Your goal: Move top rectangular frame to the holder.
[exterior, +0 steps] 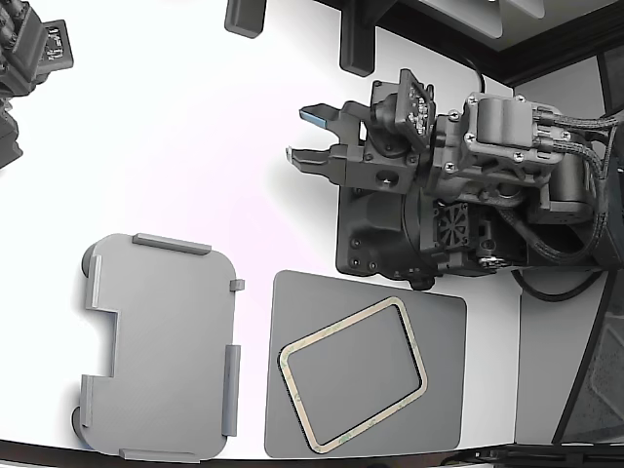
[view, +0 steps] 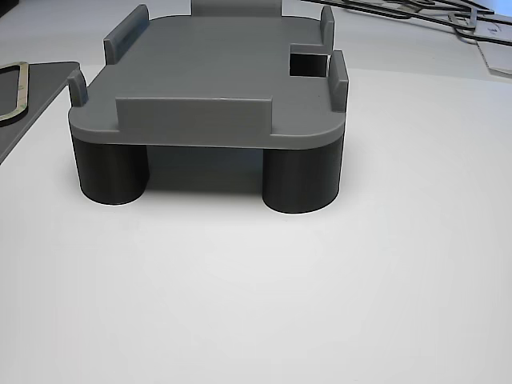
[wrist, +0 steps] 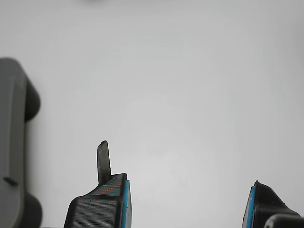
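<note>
The top rectangular frame (exterior: pixel 340 324) is a thin beige outline lying flat and skewed on a dark grey mat (exterior: pixel 439 331), in the lower middle of the exterior view. The holder (exterior: pixel 161 331), a light grey plate with raised edge tabs and a side notch, sits empty to the exterior view's left of the mat. My gripper (exterior: pixel 302 136) hovers open over bare white table, above both, with nothing between its fingers. In the wrist view the gripper (wrist: pixel 187 209) shows blue-edged fingertips (wrist: pixel 102 209), with the holder (wrist: pixel 12 142) at the picture's edge. The other view shows the holder (view: pixel 216 64) on dark round feet and a corner of the frame (view: pixel 18 88).
My arm's dark wrist hovers just above the mat in the exterior view. Another dark device (exterior: pixel 29 58) sits at the top left, and dark posts (exterior: pixel 356 39) at the top. The table's front edge (exterior: pixel 58 453) runs close under the holder. Cables (view: pixel 424 10) lie behind the holder.
</note>
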You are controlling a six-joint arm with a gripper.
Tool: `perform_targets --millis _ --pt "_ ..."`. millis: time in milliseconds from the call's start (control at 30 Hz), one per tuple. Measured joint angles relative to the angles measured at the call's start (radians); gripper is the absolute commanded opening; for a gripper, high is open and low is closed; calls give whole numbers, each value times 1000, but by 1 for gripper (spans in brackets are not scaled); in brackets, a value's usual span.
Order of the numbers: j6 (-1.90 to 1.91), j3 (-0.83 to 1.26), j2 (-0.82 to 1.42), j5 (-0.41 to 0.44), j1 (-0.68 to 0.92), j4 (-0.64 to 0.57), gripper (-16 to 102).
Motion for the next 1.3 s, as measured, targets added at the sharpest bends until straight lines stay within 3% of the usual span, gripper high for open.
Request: perform_targets --millis 267,700,867,1300 --pt "-55 -49 0 44 0 -156 100" --pt "-58 -49 -15 15 11 -164 100" --pt "-18 -219 -183 95 138 -20 100" --pt "345 -598 -634 94 618 403 100"
